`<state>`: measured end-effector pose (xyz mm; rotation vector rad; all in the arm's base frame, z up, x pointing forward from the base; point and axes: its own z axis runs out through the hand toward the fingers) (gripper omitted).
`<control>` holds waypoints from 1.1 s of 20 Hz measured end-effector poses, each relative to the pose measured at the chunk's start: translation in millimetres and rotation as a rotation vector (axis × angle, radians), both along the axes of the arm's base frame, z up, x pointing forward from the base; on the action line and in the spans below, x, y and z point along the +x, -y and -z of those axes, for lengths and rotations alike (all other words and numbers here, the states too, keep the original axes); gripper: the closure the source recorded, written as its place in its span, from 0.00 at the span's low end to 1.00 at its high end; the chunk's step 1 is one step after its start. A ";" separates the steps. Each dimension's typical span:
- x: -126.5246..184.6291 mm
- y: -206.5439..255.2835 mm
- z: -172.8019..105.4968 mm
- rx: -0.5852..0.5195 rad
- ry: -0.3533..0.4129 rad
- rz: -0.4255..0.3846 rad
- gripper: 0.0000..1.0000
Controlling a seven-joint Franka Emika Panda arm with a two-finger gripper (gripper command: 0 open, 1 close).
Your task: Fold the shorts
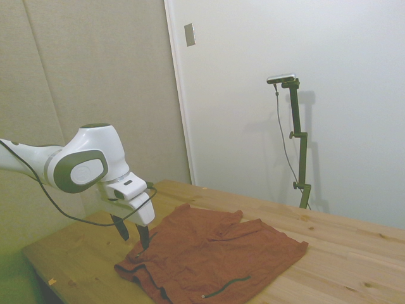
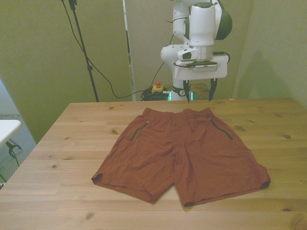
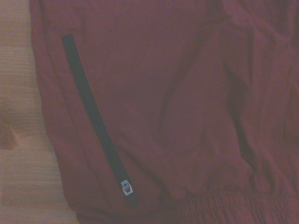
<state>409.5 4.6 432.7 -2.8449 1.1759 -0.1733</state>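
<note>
Hovering claw parted above shorts, waistband blurred close-up

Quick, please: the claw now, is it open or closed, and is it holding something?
Claw: open and holding nothing; it hangs above the waistband end of the shorts, not gripping the cloth.

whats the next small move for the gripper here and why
Probably lower the gripper onto the waistband corner beside the zippered pocket. The shorts lie flat and unfolded on the table, and the open fingers hover above that edge, holding nothing.
</note>
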 end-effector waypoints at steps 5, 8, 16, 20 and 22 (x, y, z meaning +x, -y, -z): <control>-1.9 -21.6 2.9 -0.107 0.000 -0.004 0.00; -4.7 -54.4 4.4 -0.209 0.016 -0.053 0.00; -19.1 -137.0 31.0 -0.632 0.137 -0.210 0.00; -35.4 -165.2 61.2 -0.788 0.135 -0.251 0.00; -42.6 -184.5 68.9 -0.801 0.134 -0.268 0.00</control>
